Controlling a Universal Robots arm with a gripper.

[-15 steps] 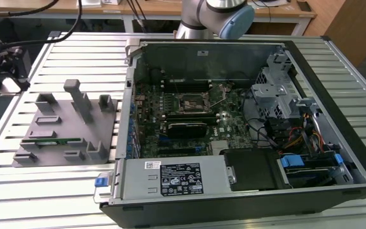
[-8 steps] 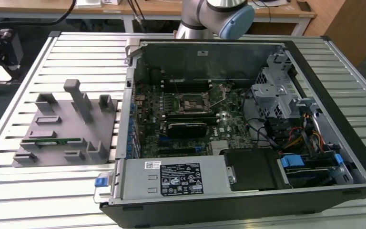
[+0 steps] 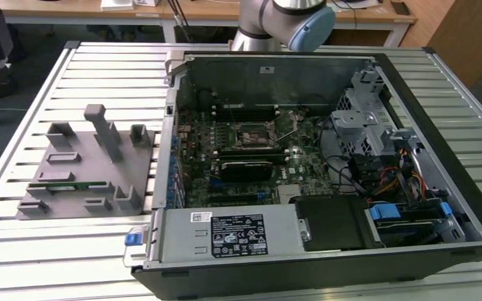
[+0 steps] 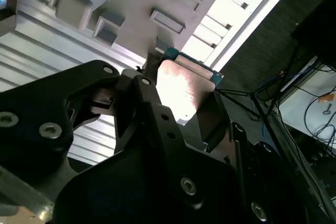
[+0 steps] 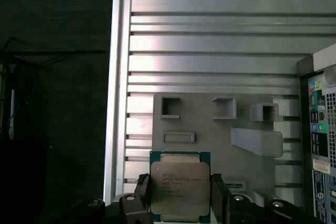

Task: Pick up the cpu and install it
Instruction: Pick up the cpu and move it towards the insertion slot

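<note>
Grey fixture plate (image 3: 65,172) lies near an edge of the table (image 3: 115,69) in the exterior view; the arm (image 3: 262,31) is cut off above. Second wrist view: the gripper (image 4: 181,103) clamps the cpu (image 4: 184,85), fingers (image 4: 142,93) partly hiding it. First wrist view: its lower edge is cropped, over the plate's edge.

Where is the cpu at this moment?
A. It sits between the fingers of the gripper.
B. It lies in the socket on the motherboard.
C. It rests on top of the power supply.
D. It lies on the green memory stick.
A: in the first wrist view the cpu sits between the two fingers of the gripper, in front of the grey fixture plate.
</note>
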